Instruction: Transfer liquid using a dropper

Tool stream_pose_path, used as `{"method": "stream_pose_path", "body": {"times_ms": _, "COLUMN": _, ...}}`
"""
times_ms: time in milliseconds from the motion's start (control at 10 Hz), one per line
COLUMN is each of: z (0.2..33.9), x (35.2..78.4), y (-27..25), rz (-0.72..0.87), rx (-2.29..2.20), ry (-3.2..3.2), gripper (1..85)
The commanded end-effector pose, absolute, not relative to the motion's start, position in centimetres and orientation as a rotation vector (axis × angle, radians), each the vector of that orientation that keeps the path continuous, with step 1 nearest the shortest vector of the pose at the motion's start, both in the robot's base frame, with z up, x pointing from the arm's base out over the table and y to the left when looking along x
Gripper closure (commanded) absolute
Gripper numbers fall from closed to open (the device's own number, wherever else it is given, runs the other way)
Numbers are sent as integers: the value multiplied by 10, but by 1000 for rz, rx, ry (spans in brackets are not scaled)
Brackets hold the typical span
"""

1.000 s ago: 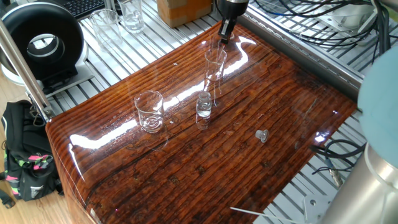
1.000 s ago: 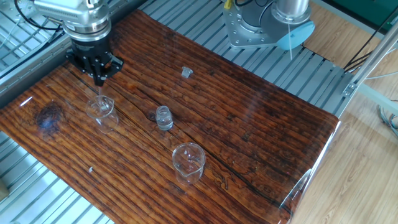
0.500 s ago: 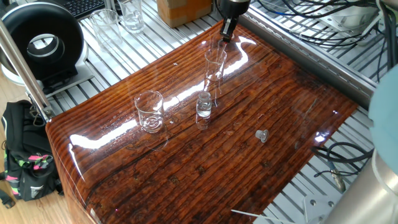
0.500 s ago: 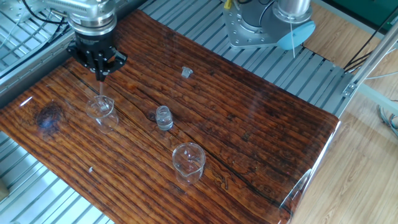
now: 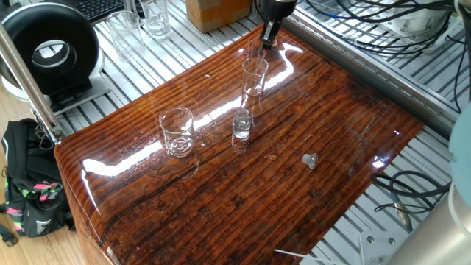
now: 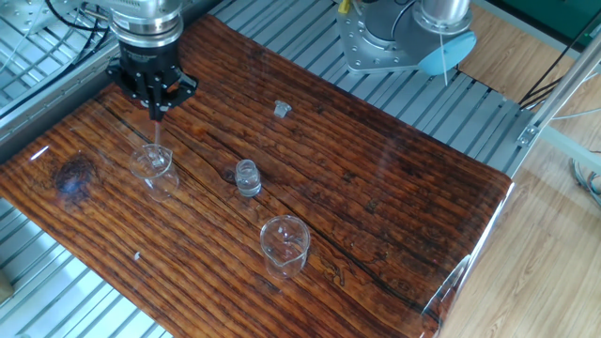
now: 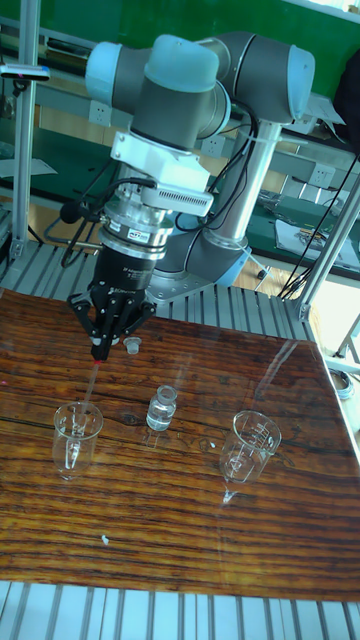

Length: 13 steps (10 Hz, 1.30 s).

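My gripper [image 6: 157, 106] hangs over the far end of the wooden table, shut on the dropper [image 6: 157, 131]. The thin clear tube points straight down into the mouth of a tall glass cylinder [image 6: 152, 165]. In the tall fixed view, the gripper [image 7: 99, 350] is just above the cylinder [image 7: 76, 436], with a hint of red at the fingertips. One fixed view shows the gripper [image 5: 268, 38] above the cylinder [image 5: 254, 81]. A small clear vial [image 6: 247, 177] stands near the table's middle. The liquid is too clear to make out in any glass.
An empty glass beaker [image 6: 285, 247] stands past the vial [image 5: 241, 124]. A small loose cap [image 6: 281, 110] lies on the wood. More glassware [image 5: 156, 16] and a black round device [image 5: 48, 50] sit off the table. The robot base [image 6: 394, 38] is beside the table edge.
The gripper has shifted slightly sideways and a little upward with the dropper still in it, staying over the cylinder. The glassware has not moved.
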State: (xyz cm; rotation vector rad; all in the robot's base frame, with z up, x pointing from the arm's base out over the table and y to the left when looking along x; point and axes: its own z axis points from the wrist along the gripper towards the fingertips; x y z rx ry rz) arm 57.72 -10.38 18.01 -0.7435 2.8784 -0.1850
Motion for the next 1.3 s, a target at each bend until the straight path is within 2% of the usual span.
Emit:
{"method": "stream_pose_path", "body": {"times_ms": 0, "z": 180, "x": 583, "y": -108, "rz": -174, "rx": -756, "ry": 2850, "gripper": 837}}
{"method": "stream_pose_path", "body": {"times_ms": 400, "z": 176, "x": 577, "y": -92, "rz": -64, "rx": -803, "ry": 2850, "gripper": 837}}
{"method": "stream_pose_path", "body": {"times_ms": 600, "z": 176, "x": 575, "y": -108, "rz": -156, "rx": -815, "ry": 2869, "gripper": 837}}
{"method": "stream_pose_path", "body": {"times_ms": 1000, "z": 177, "x": 580, "y": -101, "rz": -123, "rx": -832, "ry": 2841, "gripper": 837}}
{"method": "stream_pose_path", "body": {"times_ms": 1200, "z": 195, "x": 572, "y": -100, "rz": -156, "rx": -830, "ry": 2857, "gripper": 837}}
